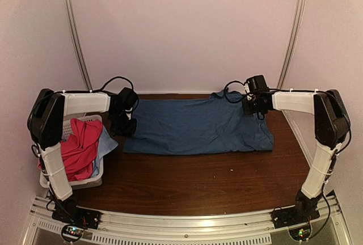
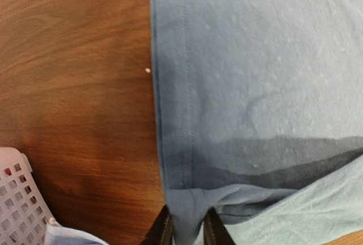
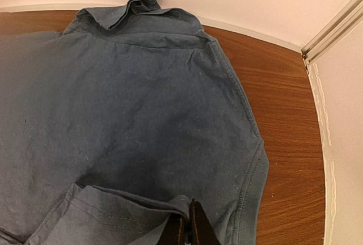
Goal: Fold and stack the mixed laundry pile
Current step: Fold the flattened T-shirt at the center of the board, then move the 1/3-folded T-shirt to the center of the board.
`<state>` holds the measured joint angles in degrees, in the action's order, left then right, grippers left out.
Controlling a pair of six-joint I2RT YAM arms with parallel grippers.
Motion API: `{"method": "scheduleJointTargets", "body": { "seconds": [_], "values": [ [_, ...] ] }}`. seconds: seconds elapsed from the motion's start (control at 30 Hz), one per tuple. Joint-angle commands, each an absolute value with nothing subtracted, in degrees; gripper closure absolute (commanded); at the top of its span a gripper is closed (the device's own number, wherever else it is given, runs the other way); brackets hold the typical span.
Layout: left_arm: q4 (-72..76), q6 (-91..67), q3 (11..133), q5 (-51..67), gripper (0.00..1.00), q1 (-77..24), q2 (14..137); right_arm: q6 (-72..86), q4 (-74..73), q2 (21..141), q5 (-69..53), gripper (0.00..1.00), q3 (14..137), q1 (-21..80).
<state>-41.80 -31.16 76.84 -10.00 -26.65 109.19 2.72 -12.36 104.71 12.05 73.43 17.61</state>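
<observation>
The dark blue T-shirt (image 1: 198, 126) lies spread flat across the back of the brown table. My left gripper (image 1: 123, 125) is at its left edge. In the left wrist view a raised fold of the shirt (image 2: 255, 58) fills the narrow gap of the left gripper (image 2: 187, 233). My right gripper (image 1: 255, 108) is at the shirt's far right corner. In the right wrist view it (image 3: 190, 231) is shut on a folded-over hem of the shirt (image 3: 142, 103). The magenta-pink shirt (image 1: 79, 148) and the pale light-blue cloth (image 1: 106, 146) lie in the basket.
The white slotted basket (image 1: 91, 181) stands at the table's left edge, beside the left arm; one corner of it (image 2: 11, 199) shows in the left wrist view. Pale walls close the back and sides, with a metal rail (image 3: 334, 29) at the right. Bare wood (image 1: 198, 182) runs along the front.
</observation>
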Motion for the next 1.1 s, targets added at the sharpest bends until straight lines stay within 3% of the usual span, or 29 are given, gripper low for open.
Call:
{"method": "scheduleJointTargets", "body": {
  "seconds": [0.0,0.07,0.13,0.23,0.53,0.87,1.07],
  "values": [
    [-39.23,-27.82,78.28,-8.87,0.61,-25.38,106.63,4.43,-18.52,106.85,14.53,0.74,79.33,17.19],
    [-39.11,-27.41,76.33,-10.31,0.4,-25.38,103.09,6.27,-21.76,105.05,13.34,0.54,79.69,16.74],
    [-37.89,-26.84,73.14,-10.31,0.3,-25.37,99.03,7.87,-23.02,101.03,11.95,0.42,77.38,16.22],
    [-37.37,-26.13,68.87,-8.75,0.2,-25.37,94.89,11.29,-23.99,93.45,6.57,0.33,70.98,14.78],
    [-38.5,-25.4,60.83,-4.6,0.21,-25.4,94.34,19.24,-27.0,81.26,-1.64,0.37,52.9,13.27],
    [-37.73,-25.8,58.73,-3.31,0.25,-25.38,96.95,19.48,-25.66,83.7,-0.26,0.42,47.47,7.82],
    [-36.85,-24.95,58.54,-1.35,0.35,-25.4,97.58,18.03,-24.45,87.37,-0.26,0.51,47.09,6.72]
  ]
}}
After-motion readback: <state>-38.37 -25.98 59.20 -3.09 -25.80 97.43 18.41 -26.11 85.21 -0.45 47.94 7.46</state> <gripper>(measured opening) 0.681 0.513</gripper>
